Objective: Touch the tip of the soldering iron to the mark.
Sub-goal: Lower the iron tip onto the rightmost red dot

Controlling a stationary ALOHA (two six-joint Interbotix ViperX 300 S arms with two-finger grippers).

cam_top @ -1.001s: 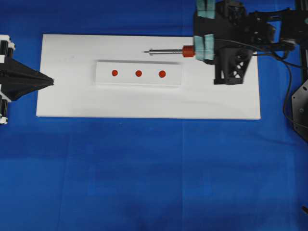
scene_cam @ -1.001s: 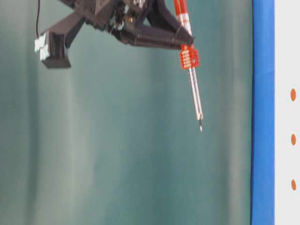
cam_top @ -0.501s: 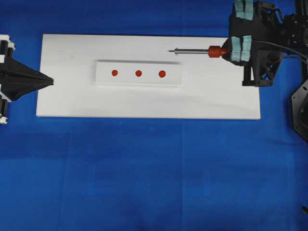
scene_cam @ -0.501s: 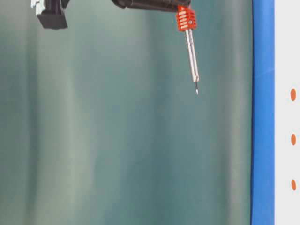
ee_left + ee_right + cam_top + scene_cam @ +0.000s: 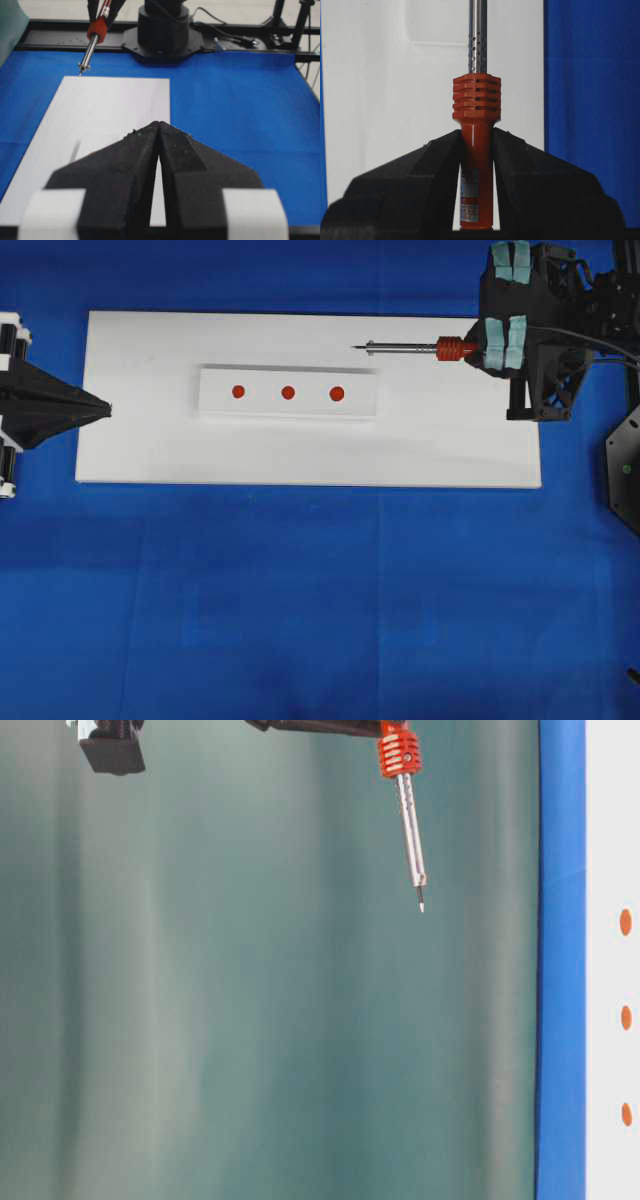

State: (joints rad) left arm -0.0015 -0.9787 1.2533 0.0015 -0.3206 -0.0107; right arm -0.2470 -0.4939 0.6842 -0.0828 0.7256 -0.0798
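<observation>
Contact is what remains, as I read it: the soldering iron (image 5: 430,347) is already in hand, clamped by its orange-red handle between the pads of my right gripper (image 5: 476,150), but the tip (image 5: 356,347) hangs in the air over the far edge of the white board (image 5: 140,440), well clear of the surface in the table-level view. From the raised white strip (image 5: 215,405) that carries the three red dots, the tip sits at about one o'clock of the right-hand dot (image 5: 337,393), near but not over it. I cannot tell from the task wording which dot is the mark; the middle dot (image 5: 288,392) and left dot (image 5: 238,391) lie further toward nine o'clock. So I judge the grasp done, and the carry across and the descent left to do.

The iron is slim and pen-like: ribbed plastic collar, a bright steel shaft pierced with small holes, then a thin dark point. The board looks smooth and matte, the cloth (image 5: 300,600) under it a blue fabric. My left gripper (image 5: 158,130) rests at nine o'clock of the board, its black wedge-shaped jaws pressed together on nothing
</observation>
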